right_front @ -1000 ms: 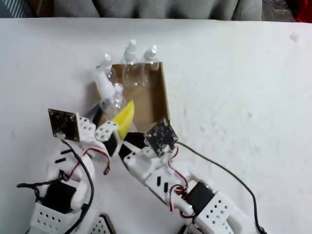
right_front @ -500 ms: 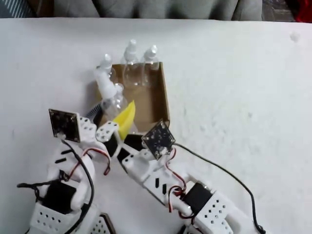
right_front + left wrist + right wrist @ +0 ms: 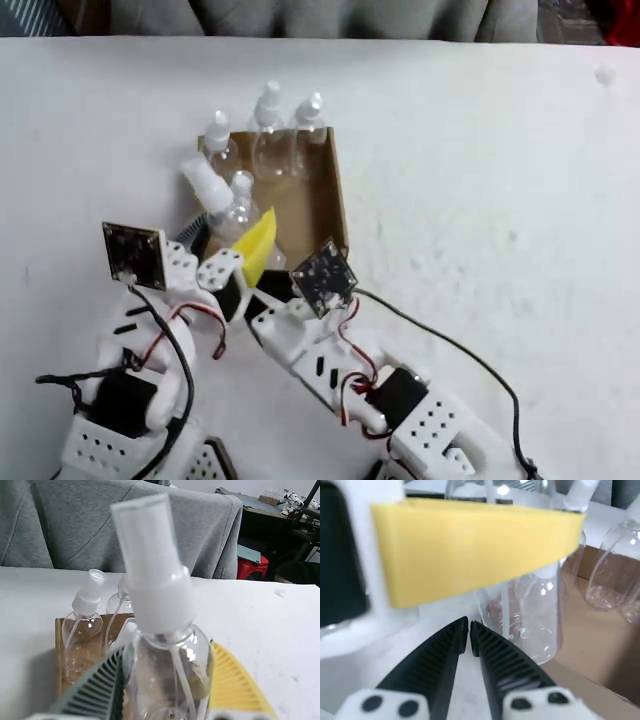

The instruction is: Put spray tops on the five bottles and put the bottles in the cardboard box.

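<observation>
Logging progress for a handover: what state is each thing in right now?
Held bottle: capped, tilted.
Other bottles: capped, upright.
Cardboard box: open-topped.
Left gripper: jaws shut on held bottle.
Right gripper: jaws shut, empty.

I see my two arms from above, both of white printed plastic with black servo blocks. The left arm (image 3: 125,360) at 7 o'clock and the right arm (image 3: 330,365) at 5 o'clock each carry a dark square camera board (image 3: 130,252), looped red wires and slotted, perforated shells. A thin black cable (image 3: 455,348) trails from the right arm. My left end effector (image 3: 165,680) has a grey ribbed finger (image 3: 95,692) and a yellow ribbed finger (image 3: 235,685). My right end effector (image 3: 469,630) has black ribbed fingers (image 3: 435,665) on white mounts with dark screw holes.
</observation>
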